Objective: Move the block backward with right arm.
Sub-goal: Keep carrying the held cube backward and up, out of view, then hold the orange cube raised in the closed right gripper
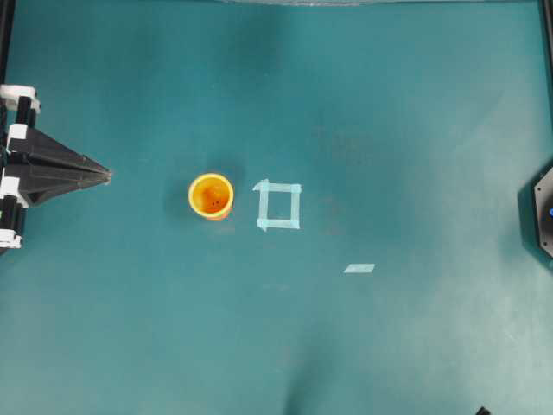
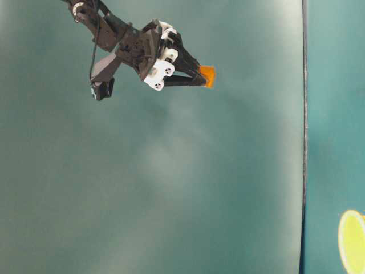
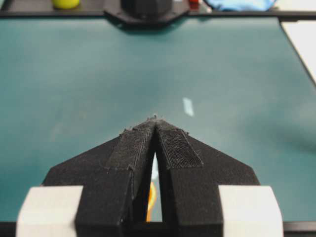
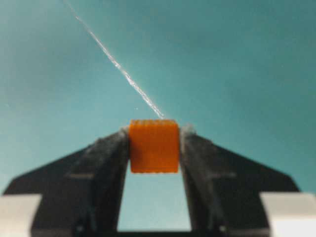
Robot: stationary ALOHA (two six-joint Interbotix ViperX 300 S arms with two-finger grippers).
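Right arm is mostly sitting out of the overhead frame; only its base is peeking in at the right edge, so the block is not showing there. The table-level view is cutting the yellow-orange cup at the edge. Right gripper is clamping the block between both finger pads, near the tips. Block is looking like a small orange ridged cube, being held above the teal table. Left gripper is resting at the left, fingertips together. Cup is standing just beside a tape square.
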